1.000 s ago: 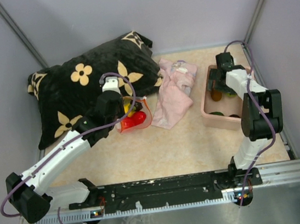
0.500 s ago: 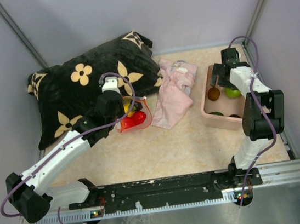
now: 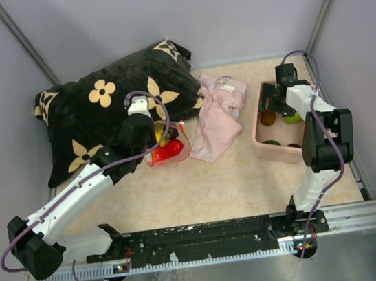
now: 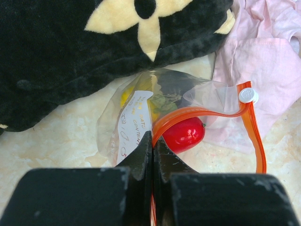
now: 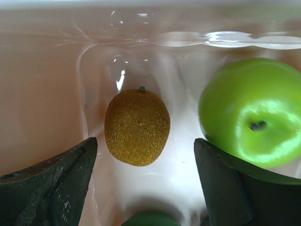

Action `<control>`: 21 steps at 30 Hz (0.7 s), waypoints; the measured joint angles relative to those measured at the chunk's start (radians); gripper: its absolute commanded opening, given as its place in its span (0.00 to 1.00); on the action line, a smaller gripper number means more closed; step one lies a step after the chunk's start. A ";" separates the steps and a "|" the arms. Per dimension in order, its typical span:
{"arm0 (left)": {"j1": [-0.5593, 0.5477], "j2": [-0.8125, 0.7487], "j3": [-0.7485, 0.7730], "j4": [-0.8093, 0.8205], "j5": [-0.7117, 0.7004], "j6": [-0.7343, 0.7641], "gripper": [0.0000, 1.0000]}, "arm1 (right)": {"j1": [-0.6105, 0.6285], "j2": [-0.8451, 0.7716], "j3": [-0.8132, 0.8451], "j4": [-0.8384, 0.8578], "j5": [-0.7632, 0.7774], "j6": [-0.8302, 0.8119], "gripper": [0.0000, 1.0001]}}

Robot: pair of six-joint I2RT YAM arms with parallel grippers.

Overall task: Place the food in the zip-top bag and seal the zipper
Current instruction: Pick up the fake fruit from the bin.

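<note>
- Left gripper (image 4: 153, 143) — jaws clamped on the thin orange-red zipper strip (image 4: 202, 112) of the crinkly clear plastic zip-top bag (image 4: 141, 108), likely to hold its mouth up. The bag lies just beside the black flowered pillow (image 4: 70, 47), with a glossy red toy fruit (image 4: 184, 133) inside.
- Right gripper (image 5: 141, 181) — fingers spread wide and empty, straddling a fuzzy brown toy fruit (image 5: 137, 127) in the pink plastic bin (image 5: 42, 94), well right of the pillow; probably lining up a pick.

Flowered black pillow (image 3: 102, 117) — pink cloth (image 3: 216, 116), pink bin (image 3: 256, 135)
</note>
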 measured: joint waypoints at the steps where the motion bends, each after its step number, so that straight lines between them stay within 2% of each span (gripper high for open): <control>1: 0.000 0.000 0.000 0.000 0.000 0.000 0.00 | 0.000 0.011 -0.001 0.006 -0.006 0.003 0.82; 13: 0.000 0.000 0.000 0.000 0.002 -0.003 0.00 | 0.000 0.083 -0.017 0.099 -0.045 0.013 0.77; 17: 0.000 0.000 0.000 0.000 0.007 -0.006 0.00 | 0.000 0.099 -0.017 0.135 -0.048 0.013 0.69; 21: 0.000 0.000 0.000 0.000 0.011 -0.016 0.00 | -0.001 0.108 -0.018 0.162 -0.055 0.014 0.70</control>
